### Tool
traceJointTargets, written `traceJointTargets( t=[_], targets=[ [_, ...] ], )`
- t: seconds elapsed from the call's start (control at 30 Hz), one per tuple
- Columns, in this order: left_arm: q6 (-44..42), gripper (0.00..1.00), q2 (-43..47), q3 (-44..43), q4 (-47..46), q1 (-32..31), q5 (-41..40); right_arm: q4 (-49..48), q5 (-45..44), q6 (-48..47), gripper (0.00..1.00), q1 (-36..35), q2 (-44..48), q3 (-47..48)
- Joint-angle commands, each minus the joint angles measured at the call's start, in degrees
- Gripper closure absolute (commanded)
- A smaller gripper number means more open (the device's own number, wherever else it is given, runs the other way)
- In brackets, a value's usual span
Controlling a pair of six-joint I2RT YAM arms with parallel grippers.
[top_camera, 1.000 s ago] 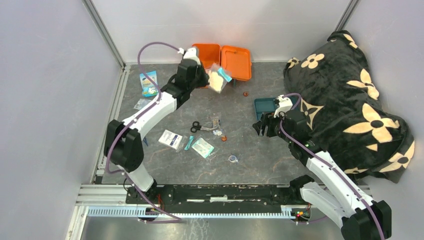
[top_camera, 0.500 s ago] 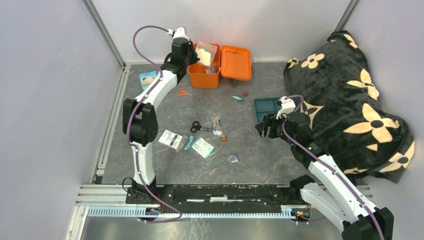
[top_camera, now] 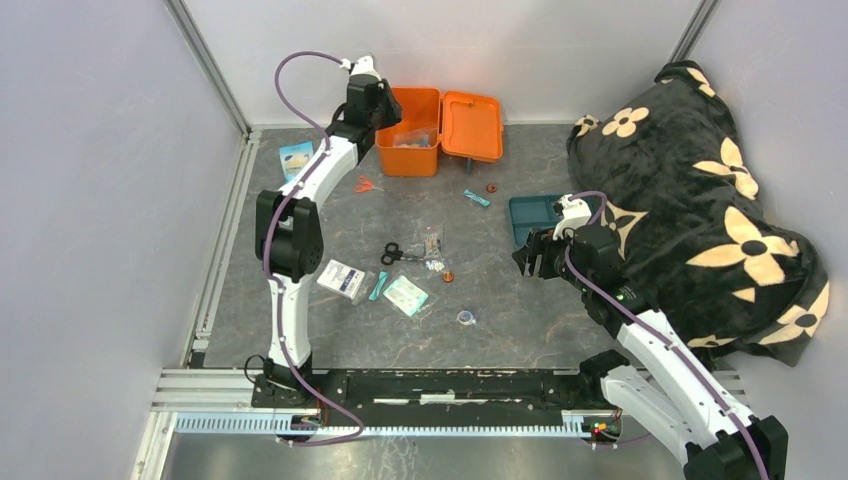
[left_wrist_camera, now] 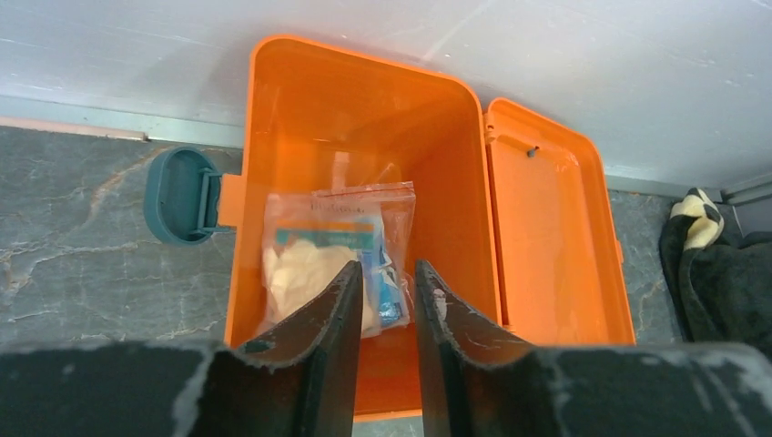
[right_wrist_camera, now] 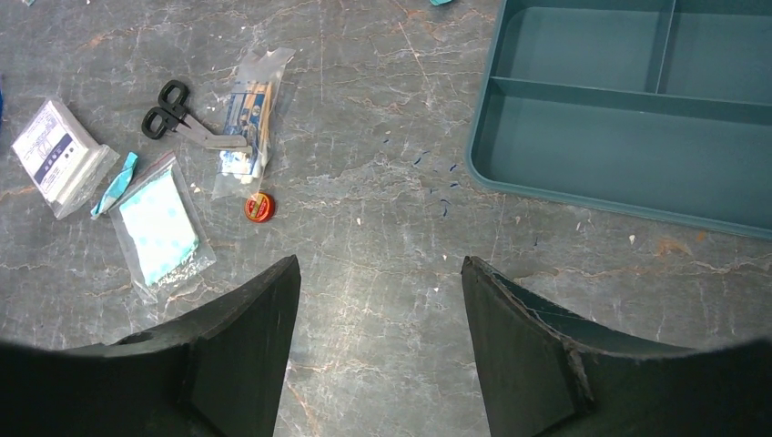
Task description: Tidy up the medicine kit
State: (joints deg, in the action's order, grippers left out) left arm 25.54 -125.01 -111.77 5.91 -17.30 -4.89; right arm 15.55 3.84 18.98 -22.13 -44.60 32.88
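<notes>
No wording is legible: print on the clear bag [left_wrist_camera: 337, 228] inside the medicine kit [left_wrist_camera: 364, 109] and the white packet [right_wrist_camera: 50, 150]'s dark label, at nine o'clock, are too blurred.

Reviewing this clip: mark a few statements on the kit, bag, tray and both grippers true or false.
1. The medicine kit has its lid open. True.
2. A clear bag lies inside the kit. True.
3. The left gripper grips the bag. False: its fingers are slightly apart with nothing between them.
4. The scissors sit in the teal tray. False: the scissors lie on the table; the tray's visible compartments are bare.
5. The right gripper is open and holds nothing. True.
</notes>
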Motion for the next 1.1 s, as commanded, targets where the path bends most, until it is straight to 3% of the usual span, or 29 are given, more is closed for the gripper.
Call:
traceJointTargets(
  t=[0.0, 0.17, 0.47, 0.67, 0.87, 1.07],
  targets=[
    [-2.4, 0.64, 0.2, -2.3, -1.1, 0.4, 2.1, -0.6, -1.5, -0.8, 0.28, -0.2, 0.8, 2.3],
    [-3.6, 0.56, 5.0, 1.1, -0.6, 1.4, 1.8, -0.8, -1.4, -0.6, 0.28, -0.2, 0.6, 2.0],
    [-2.0, 0.50, 20.7, 23.8, -5.5, 12.6, -2.2, -2.3, -0.2, -0.4, 0.28, -0.3, -0.4, 0.9],
    [-5.4, 0.49, 19.2, 27.2, -2.5, 18.8, -4.6, -3.3, 1.1, 0.1, 0.28, -0.3, -1.5, 0.4],
    [-5.7, 0.49, 15.7, 29.0, -2.1, 26.4, 0.9, -3.3, 1.4, 0.1, 0.28, -0.2, -2.1, 0.5],
    [-8.9, 0.43, 11.5, 27.1, -0.6, 29.1, 3.6, -3.2, 2.1, 0.0, 0.28, -0.2, -3.3, 0.8]
  ],
)
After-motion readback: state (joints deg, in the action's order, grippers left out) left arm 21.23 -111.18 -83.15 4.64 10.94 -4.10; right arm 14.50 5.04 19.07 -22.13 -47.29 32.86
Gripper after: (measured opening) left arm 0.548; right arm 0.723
